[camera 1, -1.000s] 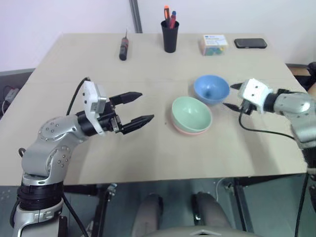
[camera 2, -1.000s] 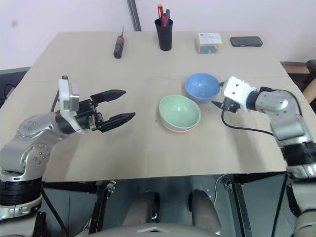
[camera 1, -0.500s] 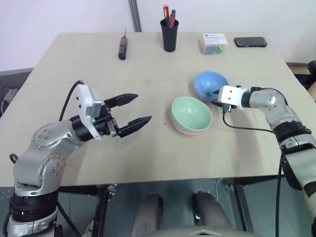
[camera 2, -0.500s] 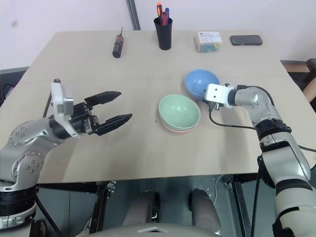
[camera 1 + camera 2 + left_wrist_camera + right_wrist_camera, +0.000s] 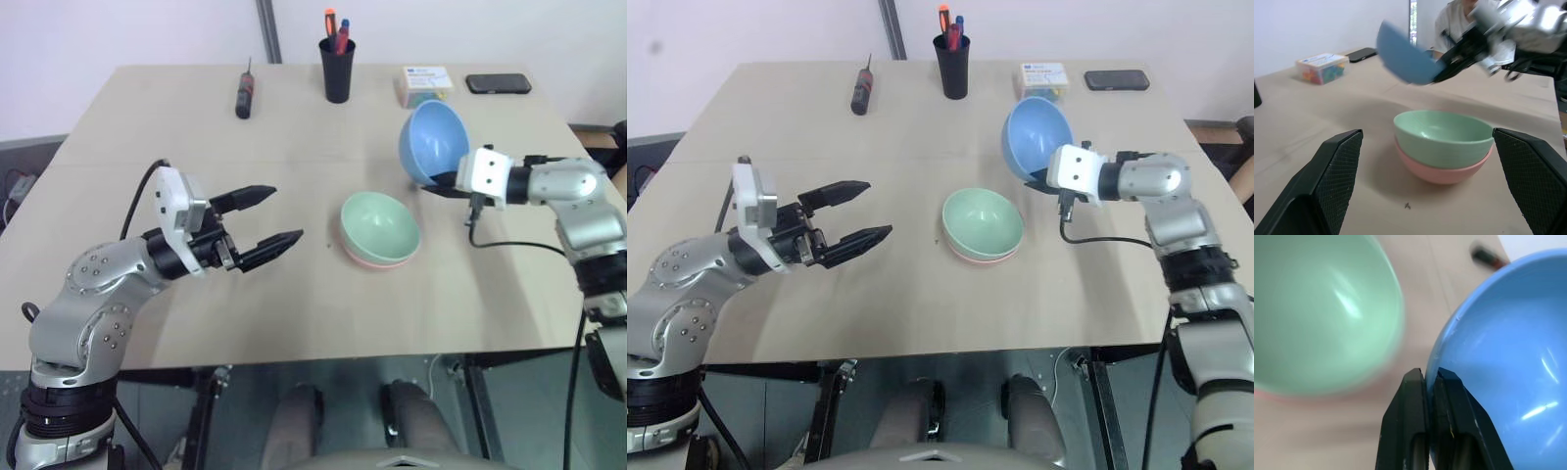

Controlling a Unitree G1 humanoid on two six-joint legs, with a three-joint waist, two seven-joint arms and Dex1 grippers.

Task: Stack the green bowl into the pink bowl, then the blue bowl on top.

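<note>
While left fingers [image 5: 270, 217] gape, right fingers [image 5: 1432, 401] pinch the blue bowl's [image 5: 431, 141] rim.

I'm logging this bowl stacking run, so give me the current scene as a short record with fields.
stack: green bowl nested in pink bowl on the table
blue bowl: lifted off the table, tilted, rim pinched by right end effector
left end effector: open, holding nothing, left of the stack
table's far edge: pen cup, screwdriver, small box, phone
remaining step: set blue bowl on top
</note>
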